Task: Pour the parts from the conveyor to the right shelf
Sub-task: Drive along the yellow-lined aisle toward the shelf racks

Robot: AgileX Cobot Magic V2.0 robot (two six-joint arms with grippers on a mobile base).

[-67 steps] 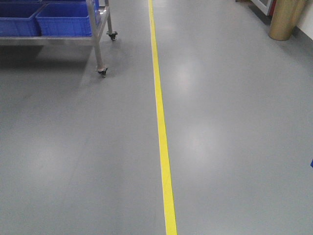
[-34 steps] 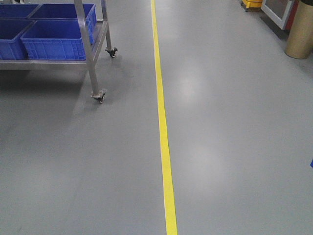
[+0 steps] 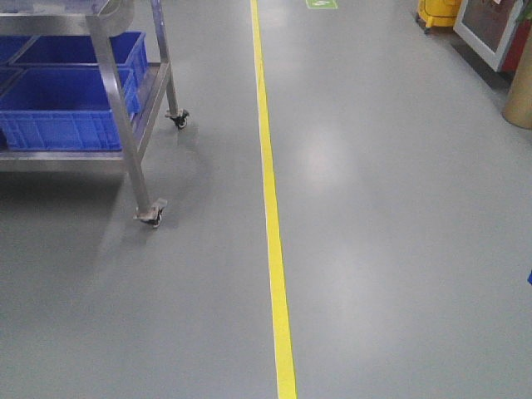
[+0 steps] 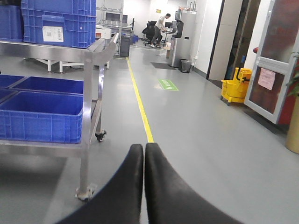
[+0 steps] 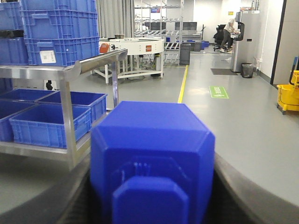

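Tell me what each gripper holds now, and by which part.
The right gripper holds the blue block by its opposite sides; the left gripper is shut, empty.

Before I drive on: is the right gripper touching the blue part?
Touching. The right wrist view shows the part wedged between both fingers, no gap either side.

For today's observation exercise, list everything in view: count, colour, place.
line: one, yellow, along grey floor
trolley: one, steel, left of line
bins: several, blue, on trolley shelves
mop bucket: one, yellow, far right
floor sign: one, green, right of line
cylinder: one, gold, right edge
person: one, light top, far end of aisle
block: one, blue, in right gripper
left gripper: one, black, shut, empty
right gripper: one, dark, shut on block
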